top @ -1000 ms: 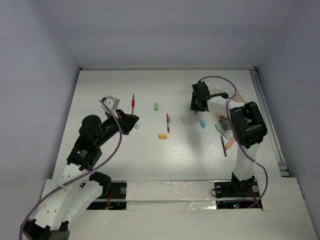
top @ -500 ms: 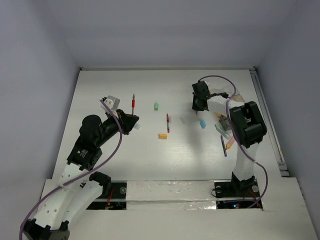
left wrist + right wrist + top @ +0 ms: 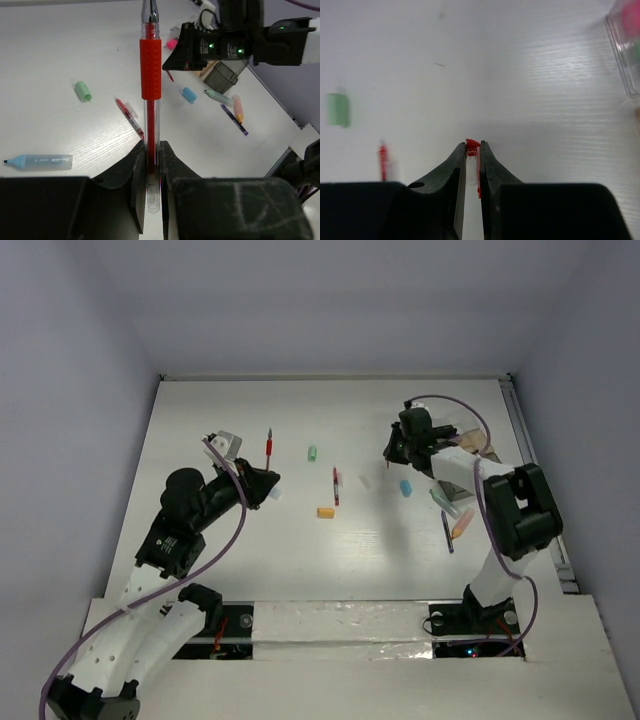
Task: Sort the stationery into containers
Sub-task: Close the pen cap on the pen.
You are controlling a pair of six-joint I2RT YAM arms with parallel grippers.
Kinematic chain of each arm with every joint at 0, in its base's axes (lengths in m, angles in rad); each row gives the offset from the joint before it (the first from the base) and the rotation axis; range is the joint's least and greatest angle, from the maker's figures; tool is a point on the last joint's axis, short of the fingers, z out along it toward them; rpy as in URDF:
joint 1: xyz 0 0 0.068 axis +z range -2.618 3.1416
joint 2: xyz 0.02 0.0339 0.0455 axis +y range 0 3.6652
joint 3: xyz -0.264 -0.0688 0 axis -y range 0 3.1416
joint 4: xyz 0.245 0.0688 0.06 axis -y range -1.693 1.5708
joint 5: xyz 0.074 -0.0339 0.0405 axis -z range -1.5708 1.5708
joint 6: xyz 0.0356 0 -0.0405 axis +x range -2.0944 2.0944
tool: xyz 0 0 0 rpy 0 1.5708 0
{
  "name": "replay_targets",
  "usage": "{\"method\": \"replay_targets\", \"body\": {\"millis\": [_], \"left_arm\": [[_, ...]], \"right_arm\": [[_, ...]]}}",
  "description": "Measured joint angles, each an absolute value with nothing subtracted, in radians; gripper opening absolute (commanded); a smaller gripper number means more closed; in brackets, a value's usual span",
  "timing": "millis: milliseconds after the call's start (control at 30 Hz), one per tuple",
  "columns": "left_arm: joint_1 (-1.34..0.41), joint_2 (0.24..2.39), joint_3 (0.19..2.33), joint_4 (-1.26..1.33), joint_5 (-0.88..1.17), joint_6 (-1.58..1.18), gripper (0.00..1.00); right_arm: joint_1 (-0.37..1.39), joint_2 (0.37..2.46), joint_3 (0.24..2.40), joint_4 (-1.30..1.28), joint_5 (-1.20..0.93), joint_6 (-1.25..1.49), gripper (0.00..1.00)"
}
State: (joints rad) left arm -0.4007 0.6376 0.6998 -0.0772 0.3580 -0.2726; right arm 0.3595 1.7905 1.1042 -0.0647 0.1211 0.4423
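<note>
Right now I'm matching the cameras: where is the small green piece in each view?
Top external: green piece near centre, up-left of the lying red pen.
Left wrist: left of centre, pen lower right.
Right wrist: left edge, pen lower right.
Shared landmark: that pen.

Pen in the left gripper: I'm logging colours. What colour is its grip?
Red; the pen in the left gripper shows best in the left wrist view.

white table top (image 3: 60, 45) is showing fine ribbed grain, mostly matt, faintly shining. red pen with clear barrel (image 3: 150, 70) is looking like glossy see-through plastic, its grip dimpled and rubbery. left gripper (image 3: 150, 150) fingers (image 3: 136, 175) are looking like matt smooth black plastic. small red bit (image 3: 472, 144) in the right gripper (image 3: 471, 152) is shining. clear plastic box (image 3: 624, 55) is gleaming.
</note>
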Motion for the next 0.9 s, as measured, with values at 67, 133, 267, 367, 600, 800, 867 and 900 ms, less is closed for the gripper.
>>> {"method": "replay_targets", "body": {"millis": [67,133,267,367,600,800,867,900], "left_arm": [[-0.395,0.648,0.700,-0.071,0.374,-0.274,0.00],[-0.385,0.663,0.700,-0.067,0.396,-0.279,0.00],[-0.368,0.694,0.700,-0.047,0.437,-0.289,0.00],[-0.350,0.705,0.700,-0.039,0.455,-0.293,0.00],[-0.331,0.719,0.700,-0.020,0.491,-0.305,0.00],[-0.331,0.728,0.700,-0.012,0.515,-0.313,0.00],[-0.331,0.731,0.700,-0.010,0.520,-0.314,0.00],[-0.331,0.732,0.700,-0.010,0.521,-0.315,0.00]], "right_arm": [[0.360,1.714,1.062,-0.009,0.080,0.466,0.00],[0.363,1.635,1.027,0.053,0.035,0.500,0.00],[0.414,1.529,1.006,0.200,-0.020,0.576,0.00],[0.498,1.514,1.009,0.342,-0.031,0.627,0.00],[0.704,1.605,1.100,0.603,-0.057,0.697,0.00],[0.741,1.655,1.143,0.773,-0.054,0.730,0.00],[0.750,1.660,1.155,0.807,-0.051,0.731,0.00],[0.756,1.661,1.158,0.826,-0.049,0.731,0.00]]}}
